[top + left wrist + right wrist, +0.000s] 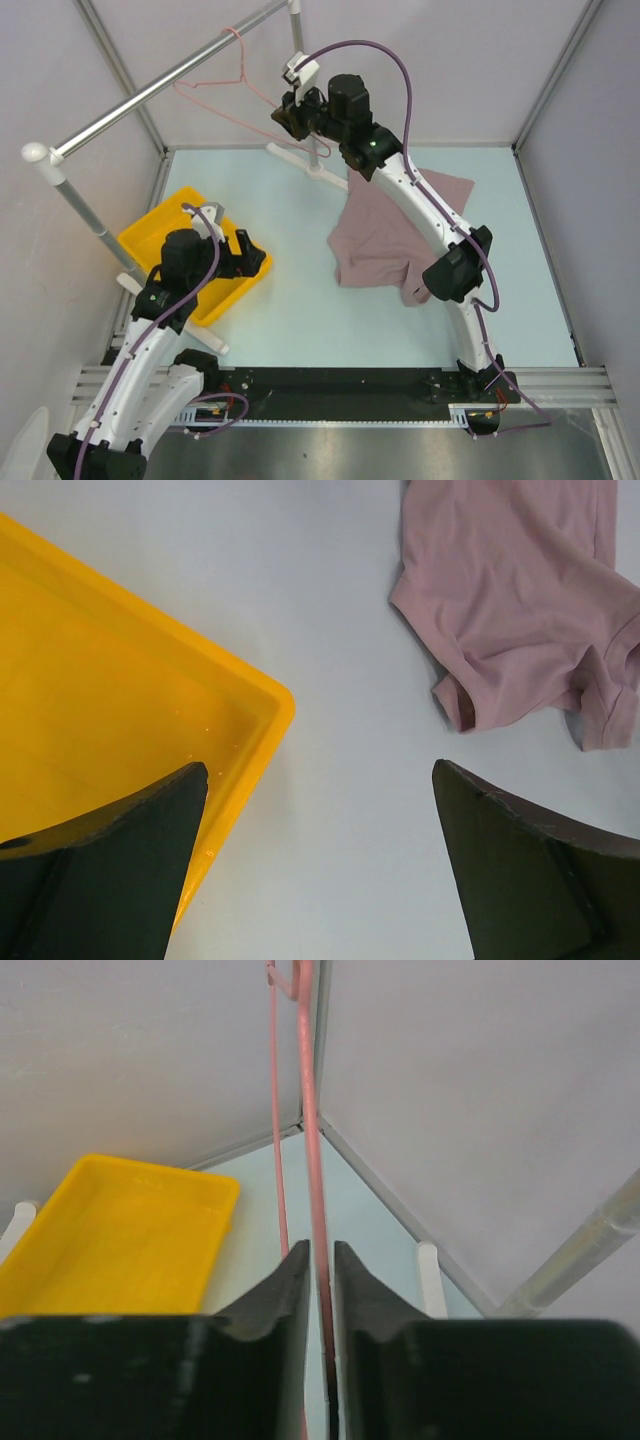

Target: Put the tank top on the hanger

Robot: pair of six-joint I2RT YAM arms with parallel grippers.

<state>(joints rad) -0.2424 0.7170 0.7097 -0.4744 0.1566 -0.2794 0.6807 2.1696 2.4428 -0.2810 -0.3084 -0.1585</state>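
Note:
The mauve-pink tank top [385,235] lies crumpled on the table, partly under my right arm; it also shows in the left wrist view [515,590]. The thin pink wire hanger [215,95] hangs by its hook from the grey rail [160,85]. My right gripper [285,118] is raised at the hanger's right end and is shut on its wire [312,1160], which runs between the fingertips [320,1252]. My left gripper [235,255] is open and empty [320,780] above the edge of the yellow bin, well left of the top.
A yellow bin [185,250] sits at the left of the table; it also shows in the left wrist view [120,690] and the right wrist view [120,1230]. The rail's white stand [310,160] is at the back. Enclosure walls surround the table.

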